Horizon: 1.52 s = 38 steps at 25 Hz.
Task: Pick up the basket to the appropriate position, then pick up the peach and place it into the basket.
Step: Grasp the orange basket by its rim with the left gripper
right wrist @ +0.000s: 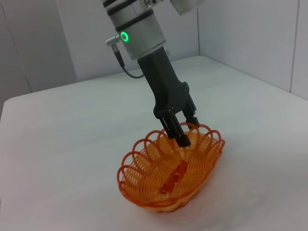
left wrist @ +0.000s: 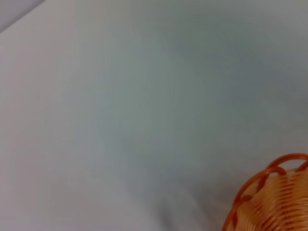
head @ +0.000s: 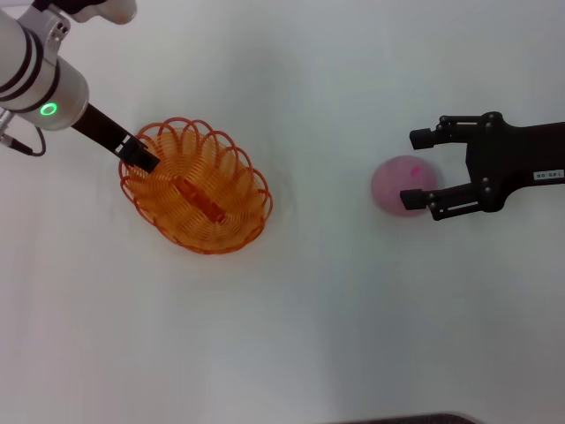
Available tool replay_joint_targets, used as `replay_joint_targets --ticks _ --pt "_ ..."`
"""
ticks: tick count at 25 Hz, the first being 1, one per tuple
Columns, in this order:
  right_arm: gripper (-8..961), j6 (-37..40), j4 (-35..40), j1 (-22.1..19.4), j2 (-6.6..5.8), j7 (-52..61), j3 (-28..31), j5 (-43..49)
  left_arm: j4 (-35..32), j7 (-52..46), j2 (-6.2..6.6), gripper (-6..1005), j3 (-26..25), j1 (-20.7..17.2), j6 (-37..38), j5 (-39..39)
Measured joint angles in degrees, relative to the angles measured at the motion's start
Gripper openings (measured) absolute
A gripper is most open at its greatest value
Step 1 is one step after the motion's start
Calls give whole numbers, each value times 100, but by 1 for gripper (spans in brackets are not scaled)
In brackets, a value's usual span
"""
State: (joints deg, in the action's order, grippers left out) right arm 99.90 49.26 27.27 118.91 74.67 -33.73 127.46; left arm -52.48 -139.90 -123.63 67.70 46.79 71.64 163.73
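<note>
The orange wire basket (head: 231, 181) lies on the white table at centre left. My left gripper (head: 142, 157) is closing on its far-left rim. The right wrist view shows this, with one finger inside and one outside the scalloped rim of the basket (right wrist: 144, 187), under the left gripper (right wrist: 185, 129). A piece of the basket's rim (left wrist: 269, 199) shows in the left wrist view. The pale pink peach (head: 399, 183) sits on the table at the right. My right gripper (head: 412, 168) is open, its two black fingers hovering above the table, one over the peach and one beyond it, without closing on it.
The white table (head: 309, 336) carries nothing else. Grey walls (right wrist: 250, 33) rise behind it in the right wrist view. A dark edge shows at the bottom of the head view.
</note>
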Motion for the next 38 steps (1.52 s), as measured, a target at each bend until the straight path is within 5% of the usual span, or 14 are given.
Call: replay_joint_targets --ticks 2,5,15,30,38 --pt "911 -33 -14 -1 8 -5 -21 5 1 11 -2 728 1 0 17 -4" --pt "912 -54 -14 -2 18 -11 -29 16 1 22 -3 529 1 2 22 -9" --pt "912 -82 -79 24 26 -32 -22 19 -17 30 -11 288 -33 -3 25 -22" --pt "912 -74 -84 41 8 3 10 -1 -140 -49 -12 170 -361 -9 65 -79" --pt "912 -96 -66 46 21 -5 81 -161 -337 -38 -12 104 -1139 -36 683 -341"
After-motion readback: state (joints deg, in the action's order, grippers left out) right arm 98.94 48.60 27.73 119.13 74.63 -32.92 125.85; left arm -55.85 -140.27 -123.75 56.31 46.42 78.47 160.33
